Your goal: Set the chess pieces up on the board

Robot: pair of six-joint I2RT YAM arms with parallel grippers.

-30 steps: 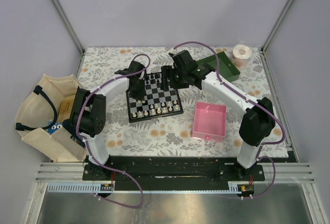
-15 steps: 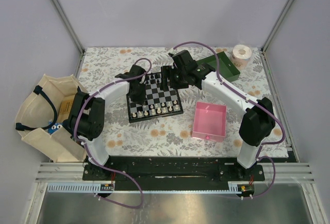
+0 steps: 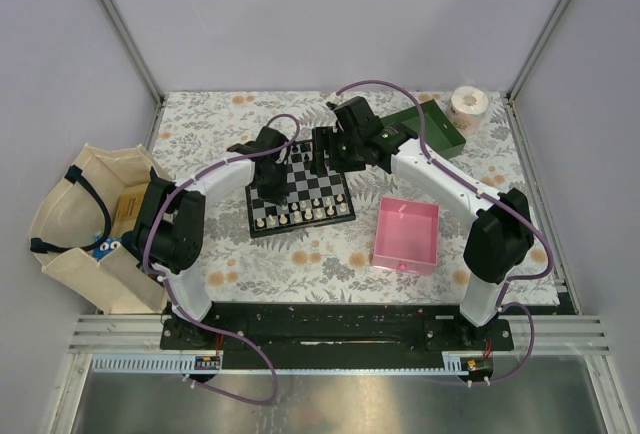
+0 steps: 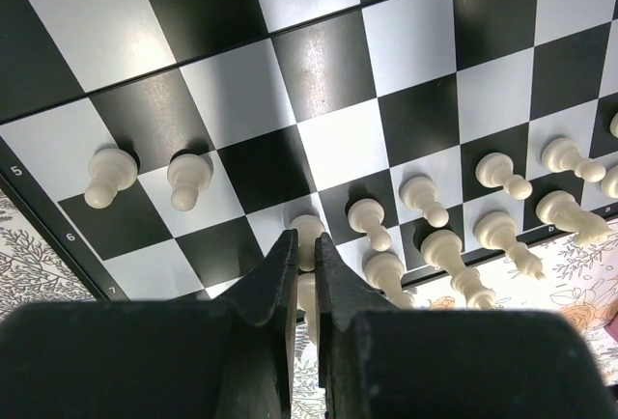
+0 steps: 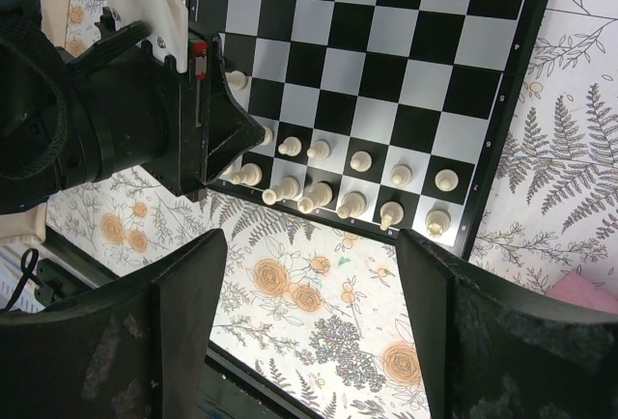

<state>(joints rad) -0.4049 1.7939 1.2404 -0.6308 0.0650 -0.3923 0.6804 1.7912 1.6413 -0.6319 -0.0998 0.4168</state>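
White pieces (image 5: 359, 160) along board (image 5: 415, 62) edge

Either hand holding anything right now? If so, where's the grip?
Left hand pinches a white piece by its upper part, base seemingly on the board. Right hand is open and empty.
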